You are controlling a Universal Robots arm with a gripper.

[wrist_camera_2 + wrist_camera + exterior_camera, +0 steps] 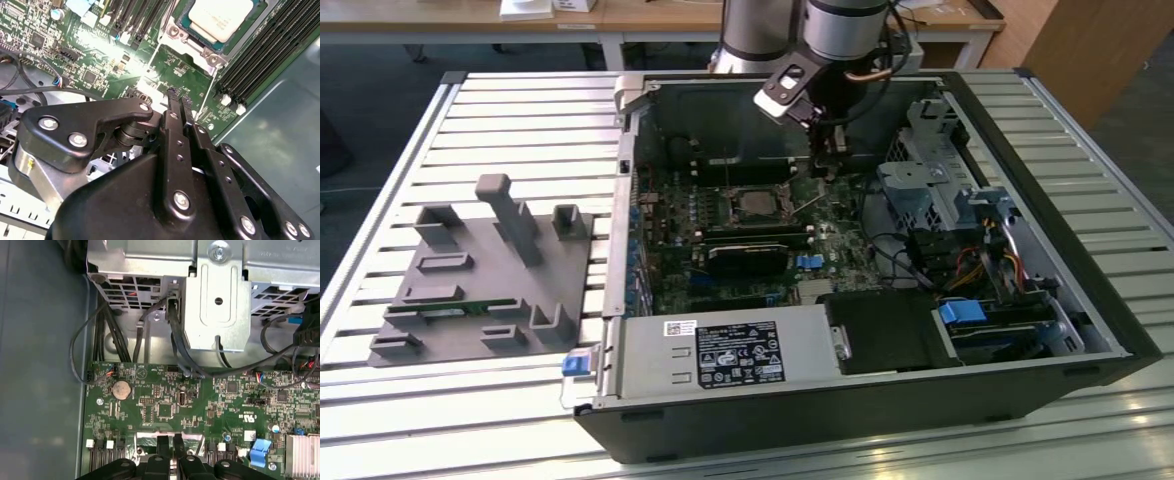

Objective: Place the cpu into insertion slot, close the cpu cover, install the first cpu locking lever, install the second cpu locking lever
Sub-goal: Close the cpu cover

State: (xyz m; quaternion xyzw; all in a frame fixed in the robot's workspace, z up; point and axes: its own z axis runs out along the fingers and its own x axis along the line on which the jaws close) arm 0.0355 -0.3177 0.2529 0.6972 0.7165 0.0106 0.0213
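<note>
Jaws nearly clenched, above green motherboard (175,65), cpu (220,17) framed by cpu cover (172,32)

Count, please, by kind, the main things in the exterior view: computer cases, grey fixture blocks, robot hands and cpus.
computer case: 1
grey fixture block: 1
hand: 1
cpu: 1
Total: 4
</note>
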